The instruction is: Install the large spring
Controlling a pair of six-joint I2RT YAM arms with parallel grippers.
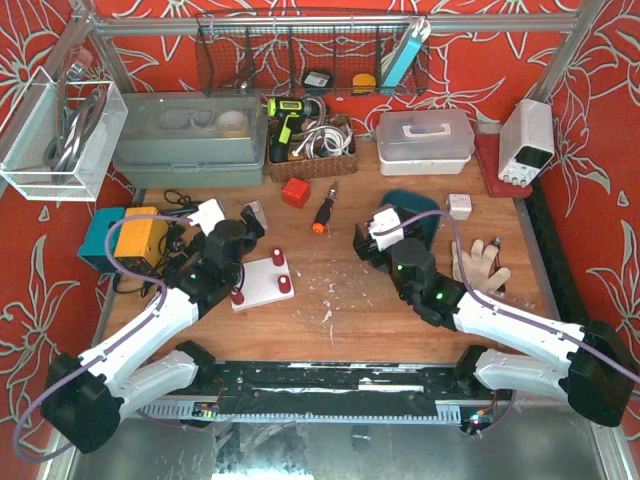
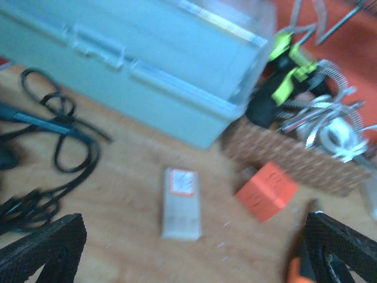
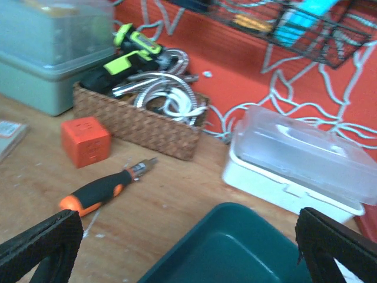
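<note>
jaws wide on left gripper [image 2: 191,253], right gripper [image 3: 188,250]

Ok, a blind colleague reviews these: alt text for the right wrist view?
The open right gripper frames a wooden table with a teal tray nearest, an orange-handled screwdriver, an orange cube, a wicker basket of hoses and a white lidded box.

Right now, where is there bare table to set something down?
The widest bare wood is front centre, between the white peg plate and the right arm. A smaller patch lies between the screwdriver and the teal tray. Crowded: the back row of grey bin, wicker basket and white lidded box, and the cables on the left.
</note>
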